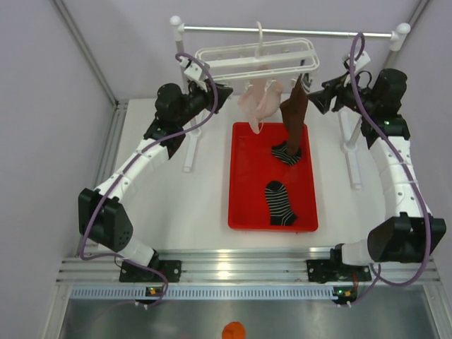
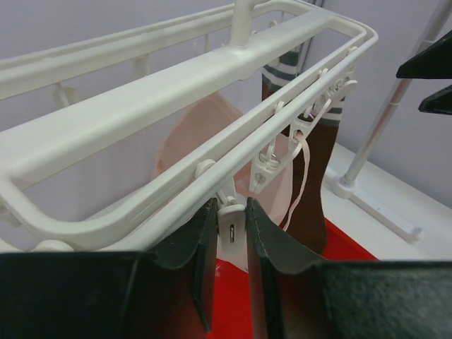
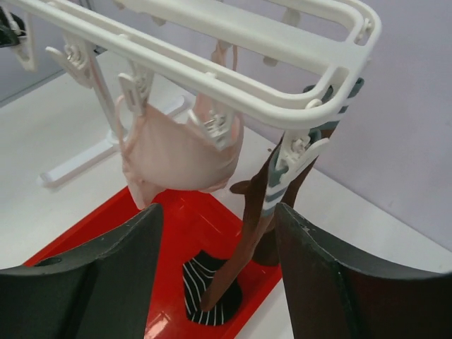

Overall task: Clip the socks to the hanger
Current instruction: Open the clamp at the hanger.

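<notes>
Left gripper [image 2: 232, 209], at the bottom centre of the left wrist view, has its fingers drawn close on either side of a small white dangling peg [image 2: 232, 229] under the near rail of the white plastic lattice hanger [image 1: 258, 60]. Whether they press the peg cannot be told. The right gripper [image 3: 217, 212] is spread wide and empty, facing the hanger's corner from the lower edge of the right wrist view.

In the top view the hanger hangs by its hook from a metal crossbar [image 1: 212, 30] at the upper centre. A dark brown sock [image 1: 295, 113] with a striped cuff is clipped at the hanger's right end. The left wrist view shows what appear to be two cuffs there, so both brown socks are probably up. A pale pink fabric item [image 1: 260, 99] hangs beside them.

Two black white-striped socks [image 1: 280, 203] lie unclipped in the red plastic tray [image 1: 244, 183] at the centre. By this reading the task is about half done.
</notes>
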Controlling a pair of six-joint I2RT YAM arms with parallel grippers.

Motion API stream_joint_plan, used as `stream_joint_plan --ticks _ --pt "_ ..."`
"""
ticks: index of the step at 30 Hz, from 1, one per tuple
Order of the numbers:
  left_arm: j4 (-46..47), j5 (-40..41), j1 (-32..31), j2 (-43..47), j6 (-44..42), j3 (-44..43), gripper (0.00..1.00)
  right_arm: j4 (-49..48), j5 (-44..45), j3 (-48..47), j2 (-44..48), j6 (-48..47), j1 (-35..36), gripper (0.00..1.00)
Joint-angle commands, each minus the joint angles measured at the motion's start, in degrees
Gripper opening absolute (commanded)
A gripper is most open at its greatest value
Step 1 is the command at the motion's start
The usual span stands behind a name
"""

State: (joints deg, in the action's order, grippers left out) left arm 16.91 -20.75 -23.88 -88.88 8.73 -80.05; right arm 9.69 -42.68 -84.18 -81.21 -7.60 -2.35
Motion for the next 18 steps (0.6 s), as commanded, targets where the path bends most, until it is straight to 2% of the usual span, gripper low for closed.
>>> stream_joint_plan --ticks 1,6,9,10,11,13,18 --pt "0.7 -1.9 0.1 1.0 1.5 -2.7 0.12 3.5 -1.8 1.1 6.8 -3.7 0.7 0.64" --pt "-0.2 -2.3 0.3 -0.2 2.8 -4.7 0.03 6.6 -6.4 0.6 9.0 -1.9 0.7 0.62" --pt "0.3 -4.4 1.2 -0.7 5.4 -5.1 0.02 0.5 -14.1 2.3 9.2 6.0 1.2 0.58" --pt "0.4 -5.1 1.6 -0.8 7.3 -5.2 0.02 -4.1 -15.6 2.5 8.4 9.1 1.6 0.56" --pt "0.5 -5.9 1.9 -0.9 8.3 -5.4 0.02 -5.6 -16.9 2.5 7.7 12.7 4.0 0.55" --pt "1.5 -9.1 3.1 -1.3 11.5 -5.5 0.02 -7.8 -17.3 1.6 5.2 14.4 6.1 0.52" --pt "4.9 -12.9 5.0 -1.7 16.3 -4.6 0.0 -13.4 -9.5 0.4 1.3 15.3 15.7 0.49"
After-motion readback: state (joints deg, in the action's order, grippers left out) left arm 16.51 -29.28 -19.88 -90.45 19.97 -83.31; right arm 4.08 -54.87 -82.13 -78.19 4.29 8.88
